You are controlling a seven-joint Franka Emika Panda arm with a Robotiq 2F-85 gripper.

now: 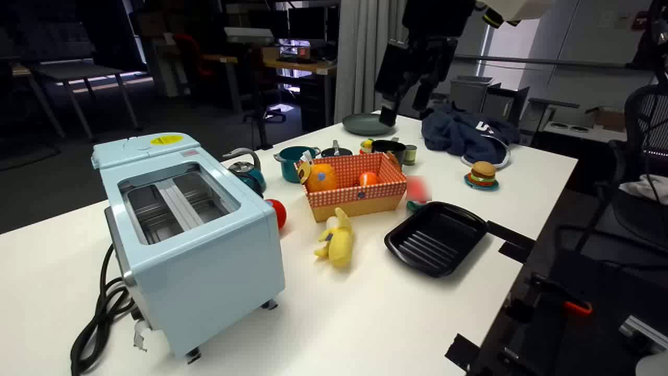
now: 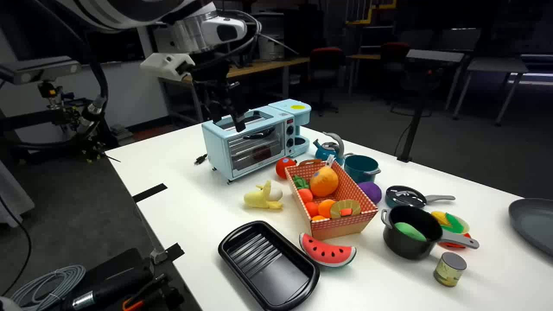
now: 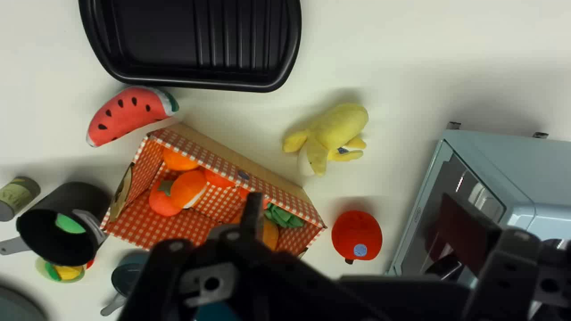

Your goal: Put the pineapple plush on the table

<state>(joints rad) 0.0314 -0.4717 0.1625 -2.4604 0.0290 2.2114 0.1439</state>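
Note:
The pineapple plush [image 1: 322, 178] is orange-yellow and lies inside the red-checked basket [image 1: 360, 207]. In an exterior view the plush [image 2: 324, 181] shows near a dark green tuft at the basket's end. In the wrist view the plush [image 3: 270, 234] is partly hidden behind a finger, with its green tuft showing. The table [image 1: 334, 324] is a large white top under everything. My gripper [image 1: 403, 110] is open and empty, held above the table; it also shows in an exterior view [image 2: 228, 122]. In the wrist view its fingers [image 3: 363, 218] are wide apart, the left one over the basket's end.
A light-blue toaster oven [image 2: 259, 147] stands beside the basket. A red round toy [image 3: 357, 235] lies between them. A yellow banana-like toy [image 1: 340, 243], black tray [image 1: 438, 237] and watermelon toy [image 2: 327, 250] lie near the basket. A black pot [image 2: 410, 233] and teal pot [image 2: 361, 167] stand behind.

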